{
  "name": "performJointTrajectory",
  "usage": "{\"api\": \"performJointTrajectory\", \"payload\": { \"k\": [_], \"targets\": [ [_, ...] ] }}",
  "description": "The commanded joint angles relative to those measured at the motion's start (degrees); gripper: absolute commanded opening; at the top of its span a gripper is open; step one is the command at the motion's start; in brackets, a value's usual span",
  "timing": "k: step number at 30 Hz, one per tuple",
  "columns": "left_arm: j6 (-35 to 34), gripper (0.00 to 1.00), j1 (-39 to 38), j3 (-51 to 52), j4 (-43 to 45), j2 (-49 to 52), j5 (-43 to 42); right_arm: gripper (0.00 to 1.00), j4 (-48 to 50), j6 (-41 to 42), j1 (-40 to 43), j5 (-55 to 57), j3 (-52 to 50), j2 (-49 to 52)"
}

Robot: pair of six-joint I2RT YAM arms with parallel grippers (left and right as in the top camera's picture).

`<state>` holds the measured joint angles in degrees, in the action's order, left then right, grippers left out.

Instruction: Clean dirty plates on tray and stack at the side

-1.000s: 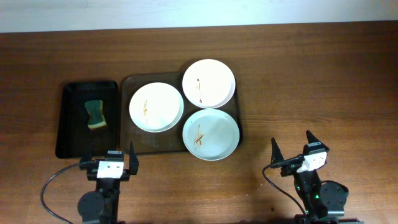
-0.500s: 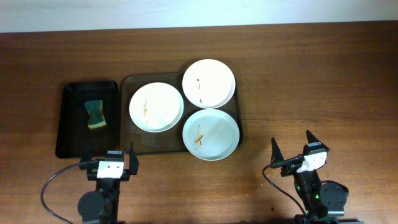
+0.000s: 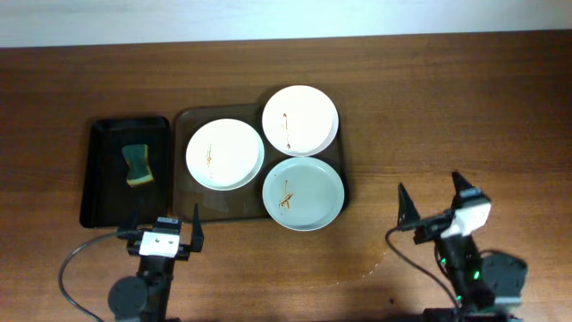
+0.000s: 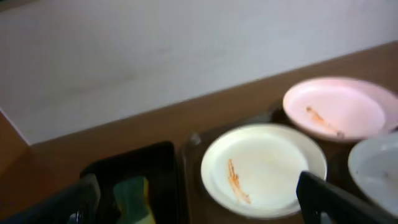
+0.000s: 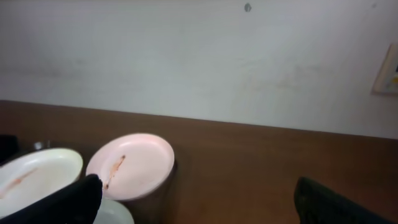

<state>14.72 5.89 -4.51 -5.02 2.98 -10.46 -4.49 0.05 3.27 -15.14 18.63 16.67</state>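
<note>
Three white dirty plates with brown-orange streaks lie on the brown tray [image 3: 192, 204]: one at the left [image 3: 224, 153], one at the back right [image 3: 300, 119], one at the front right [image 3: 303, 192]. My left gripper [image 3: 161, 224] is open and empty near the table's front edge, just in front of the tray. My right gripper [image 3: 433, 199] is open and empty, to the right of the tray. The left wrist view shows the left plate [image 4: 264, 168] and the back plate [image 4: 336, 110]. The right wrist view shows the back plate [image 5: 132, 164].
A narrow black tray [image 3: 107, 179] left of the brown tray holds a green and yellow sponge [image 3: 136, 165], also in the left wrist view [image 4: 134, 199]. A white wall [image 5: 199, 56] rises behind the table's far edge.
My right gripper has moved a little to the right and up. My left gripper has shifted slightly. The plates have not moved.
</note>
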Motion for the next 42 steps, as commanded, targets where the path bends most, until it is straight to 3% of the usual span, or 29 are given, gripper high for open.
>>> {"api": "performJointTrajectory", "payload": {
  "k": [1,5,9,12,16,17,19,21,23,28,30,31,32,33,37,42],
  "targets": [
    [-1.79,0.99,-0.22,-13.22,-3.72,9.62,-2.01,0.98,-4.11,0.59,-0.26,-1.2,11.28,12.5],
    [-1.79,0.99,-0.11,-30.08,-10.99,29.62,-1.79,0.98,-9.84,-0.72,-0.24,-0.74,23.04,26.6],
    [-1.81,0.99,1.79,-56.06,-30.58,59.25,-6.47,0.98,3.69,2.78,-0.26,-1.2,24.9,37.81],
    [-1.81,0.99,1.79,-64.76,-35.3,71.52,-13.97,0.98,2.89,7.23,-0.31,-6.23,26.8,44.96],
    [-1.79,0.99,1.79,-64.76,-35.21,78.01,-15.17,0.98,-12.11,9.31,-4.04,-9.7,41.7,56.96],
    [-3.37,0.99,1.79,-64.76,-33.97,79.82,-10.97,0.98,-17.55,9.51,-8.37,-9.33,50.12,63.47],
    [-12.96,0.99,3.52,-64.76,-31.85,81.09,-2.23,0.98,-22.91,12.31,-13.14,-6.16,58.53,70.86],
    [-18.45,0.99,8.24,-64.76,-31.36,81.13,0.48,0.98,-27.08,15.65,-19.41,-5.42,67.93,80.89],
    [-18.62,0.99,11.78,-64.76,-31.67,81.24,0.61,0.98,-26.77,19.63,-24.48,-5.18,72.57,88.04],
    [-18.56,0.94,13.77,-64.76,-32.79,83.32,6.32,0.98,-24.94,21.46,-33.55,-4.52,76.26,98.4],
    [-18.6,0.92,13.79,-64.74,-33.11,86.29,6.23,0.99,-18.51,22.97,-36.22,-4.57,75.3,100.3],
    [-18.6,0.89,13.79,-64.74,-33.42,88.11,6.23,0.94,-16.79,22.99,-37.86,-3.34,75.17,101.39],
    [-18.6,0.89,13.77,-64.74,-33.35,90.47,6.25,0.74,-17.66,26.49,-39.67,3.15,75.17,102.82],
    [-18.6,0.84,13.77,-64.74,-33.16,91.17,6.25,0.71,-18.86,30.71,-40.54,8.07,75.14,103.65],
    [-18.56,0.84,13.79,-64.74,-32.59,91.91,7.15,0.66,-21.84,34.99,-41.55,12.81,75.12,106.57],
    [-18.32,0.84,13.77,-64.74,-30.8,91.93,7.32,0.55,-22.77,35.65,-41.44,14.82,75.12,108.78]
  ]
}}
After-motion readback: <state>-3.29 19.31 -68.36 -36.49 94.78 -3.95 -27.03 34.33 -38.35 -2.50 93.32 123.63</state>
